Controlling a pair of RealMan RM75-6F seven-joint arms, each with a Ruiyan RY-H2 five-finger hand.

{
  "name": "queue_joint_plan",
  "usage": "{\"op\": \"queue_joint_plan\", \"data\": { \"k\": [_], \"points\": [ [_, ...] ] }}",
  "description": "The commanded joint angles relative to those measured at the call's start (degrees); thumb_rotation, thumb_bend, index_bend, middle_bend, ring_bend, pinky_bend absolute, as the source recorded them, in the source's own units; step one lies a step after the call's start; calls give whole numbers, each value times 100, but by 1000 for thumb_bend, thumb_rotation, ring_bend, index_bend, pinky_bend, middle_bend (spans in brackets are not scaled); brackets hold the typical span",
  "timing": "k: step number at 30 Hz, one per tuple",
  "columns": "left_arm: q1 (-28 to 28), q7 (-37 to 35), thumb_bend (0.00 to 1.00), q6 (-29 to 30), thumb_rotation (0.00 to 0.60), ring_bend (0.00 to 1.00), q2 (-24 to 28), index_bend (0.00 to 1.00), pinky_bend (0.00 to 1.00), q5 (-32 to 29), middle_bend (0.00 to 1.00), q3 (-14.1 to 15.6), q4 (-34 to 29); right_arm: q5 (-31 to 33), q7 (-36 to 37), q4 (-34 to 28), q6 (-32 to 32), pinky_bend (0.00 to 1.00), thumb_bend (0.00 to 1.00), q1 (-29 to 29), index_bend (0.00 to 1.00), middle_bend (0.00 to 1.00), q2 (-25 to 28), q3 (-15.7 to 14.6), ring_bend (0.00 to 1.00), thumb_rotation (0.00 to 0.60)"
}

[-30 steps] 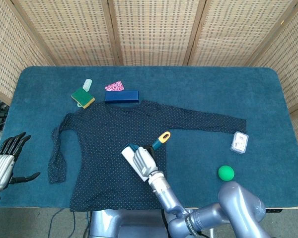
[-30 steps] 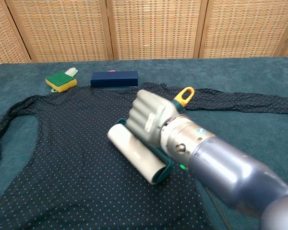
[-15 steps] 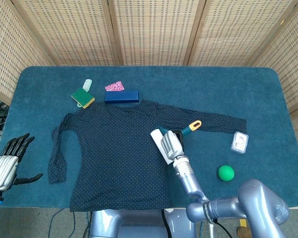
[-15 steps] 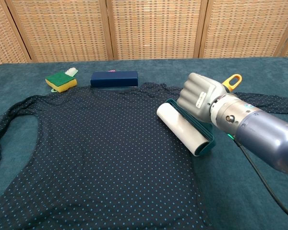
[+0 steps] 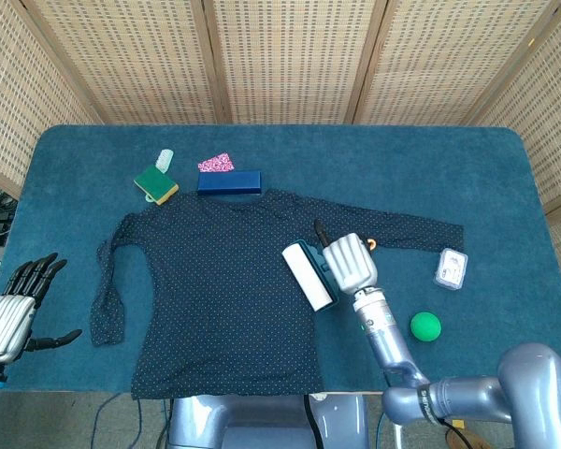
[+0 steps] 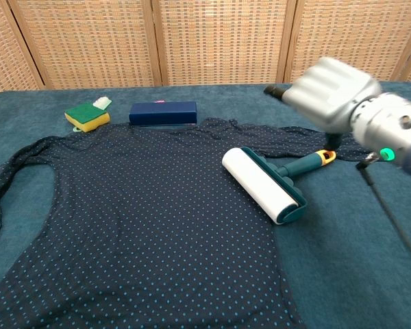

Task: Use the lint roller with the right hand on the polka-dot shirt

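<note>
My right hand hangs above the lint roller with fingers curled in, gripping nothing. The roller looks light and stiff, best taken by its teal handle; the shirt is soft and may bunch.

1. The desk, under teal cloth, carries the polka-dot shirt, spread flat.
2. A sponge, navy box and pink packet lie beyond it.
3. A green ball and clear packet lie right.
</note>
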Motion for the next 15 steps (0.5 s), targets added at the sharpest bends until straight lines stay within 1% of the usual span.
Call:
{"op": "queue_joint_plan", "data": {
  "k": [1,2,3,5,6,8,10,12,13,15],
  "points": [
    [46,13,0,83,600,0,-4,0,0,66,0,35,8,-1394,2215,-51,566,1000,0,-919,0,930,915,-362,970,600],
    [58,14,0,113,600,0,-7,0,0,84,0,38,6,-1496,2511,-96,680,991,0,-1070,0,883,1009,-387,933,600],
    [70,18,0,145,600,0,-11,0,0,100,0,38,5,-1583,2795,-163,772,960,0,-1216,0,841,1099,-417,896,600],
    [88,35,0,200,600,0,-18,0,0,130,0,37,4,-1688,3241,-334,843,798,0,-1459,0,686,1281,-485,733,600],
    [97,46,0,231,600,0,-26,0,0,151,0,35,5,-1686,3552,-548,873,645,0,-1659,0,555,1447,-561,576,600],
    [107,56,0,260,600,0,-40,0,0,173,0,38,14,-1779,3881,-825,874,323,0,-1881,0,250,1726,-704,214,600],
    [116,74,0,291,600,0,-60,0,0,199,0,40,32,-1850,4152,-1118,828,98,0,-2117,0,61,2030,-885,36,600],
    [124,94,0,320,600,0,-83,0,0,218,0,38,53,-1930,4341,-1259,846,22,0,-2280,0,6,2188,-974,0,600],
    [127,110,0,338,600,0,-101,0,0,229,0,33,65,-1976,4435,-1311,854,1,0,-2370,0,0,2257,-1017,0,600],
    [134,159,0,380,600,0,-151,0,0,243,0,17,99,-2085,4548,-1369,894,0,0,-2546,0,0,2364,-1097,0,600]
  ]
}}
